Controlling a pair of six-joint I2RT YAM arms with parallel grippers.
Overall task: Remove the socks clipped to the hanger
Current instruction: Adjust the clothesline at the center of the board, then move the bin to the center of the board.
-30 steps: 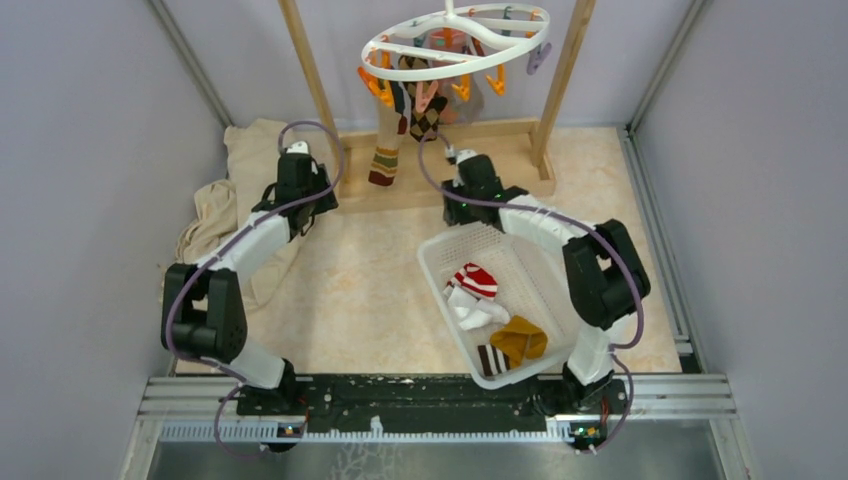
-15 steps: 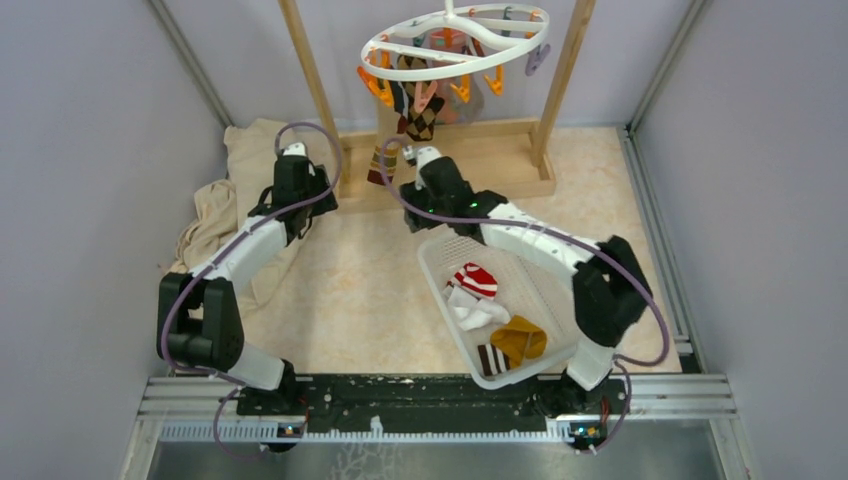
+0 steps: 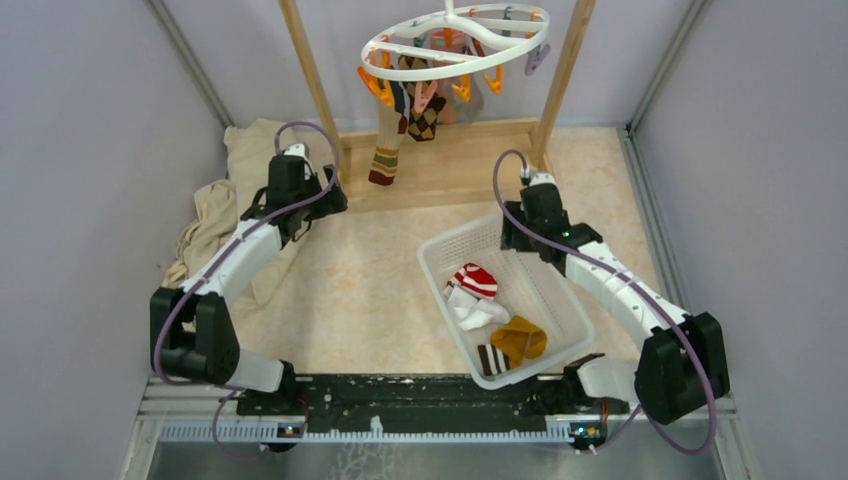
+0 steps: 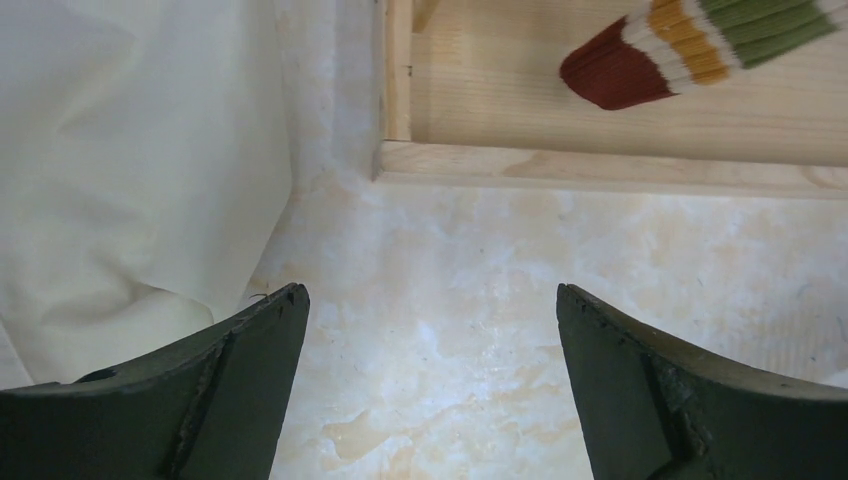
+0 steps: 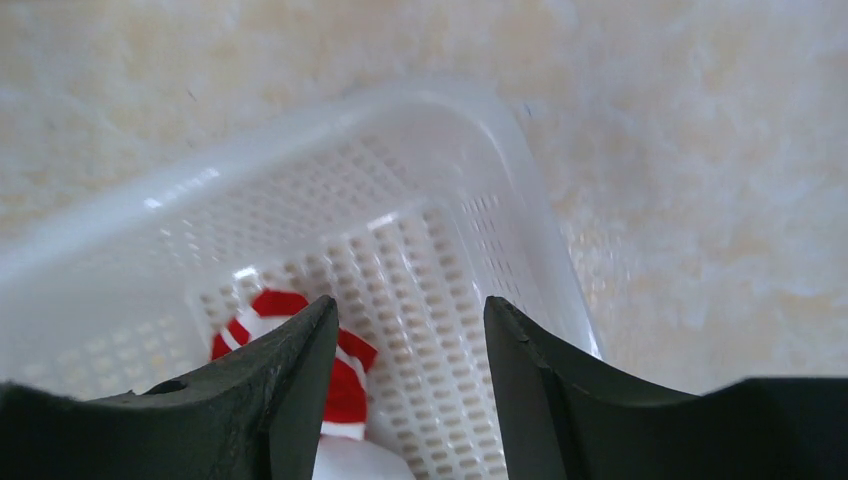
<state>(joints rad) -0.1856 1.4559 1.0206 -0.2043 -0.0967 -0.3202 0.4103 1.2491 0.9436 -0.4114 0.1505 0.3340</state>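
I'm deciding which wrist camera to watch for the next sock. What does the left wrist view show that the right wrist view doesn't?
Only the left wrist view: the toe of a red, yellow and green striped sock against the wooden frame's base, and a cream cloth. Only the right wrist view: the white perforated basket with a red-white striped sock inside. Both: the marbled table below, and an open gripper holding nothing, left gripper and right gripper.

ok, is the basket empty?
No. The basket holds a red-white sock, a white sock, a mustard sock and a dark striped sock.
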